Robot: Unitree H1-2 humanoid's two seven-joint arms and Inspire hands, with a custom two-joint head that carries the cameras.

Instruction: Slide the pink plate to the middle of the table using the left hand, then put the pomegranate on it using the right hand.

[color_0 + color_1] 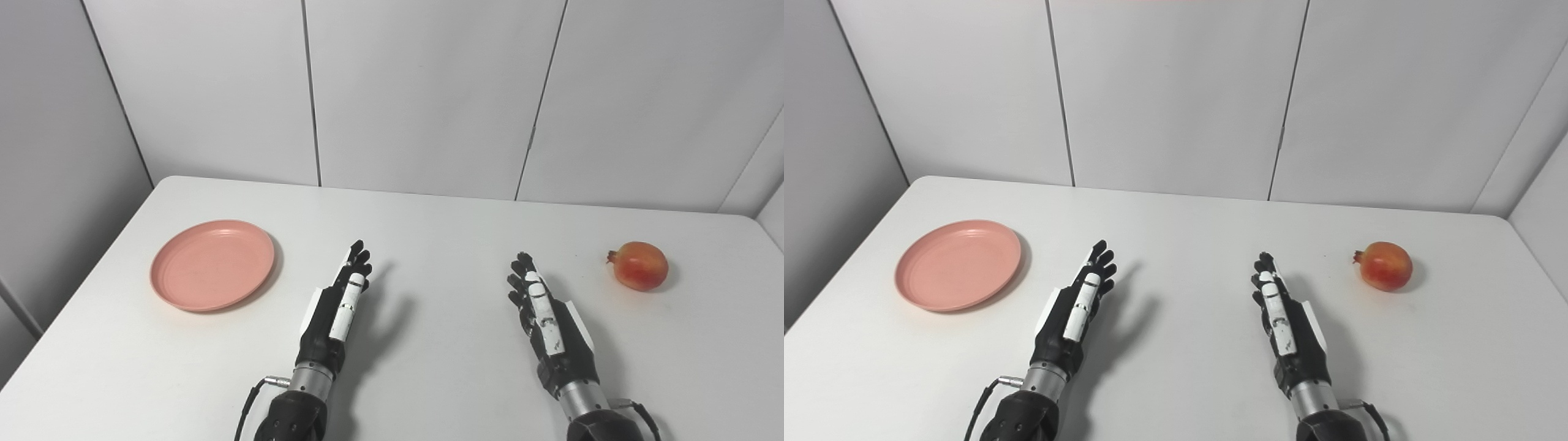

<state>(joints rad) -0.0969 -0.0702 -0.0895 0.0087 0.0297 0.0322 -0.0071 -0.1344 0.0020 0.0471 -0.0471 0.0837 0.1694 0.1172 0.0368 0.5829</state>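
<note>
The pink plate [212, 264] lay flat and empty at the table's left – the red-orange pomegranate [639, 266] rested far right.

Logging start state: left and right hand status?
Left hand: open, holding nothing, beside the pink plate.
Right hand: open, holding nothing, short of the pomegranate.

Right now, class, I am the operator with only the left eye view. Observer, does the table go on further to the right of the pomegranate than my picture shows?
Observer: Yes. The right eye view shows a longer run of the table and its right edge beyond the pomegranate.
Operator: What lies past that edge?
Observer: A pale side wall, which fills more of the right eye view.
</note>
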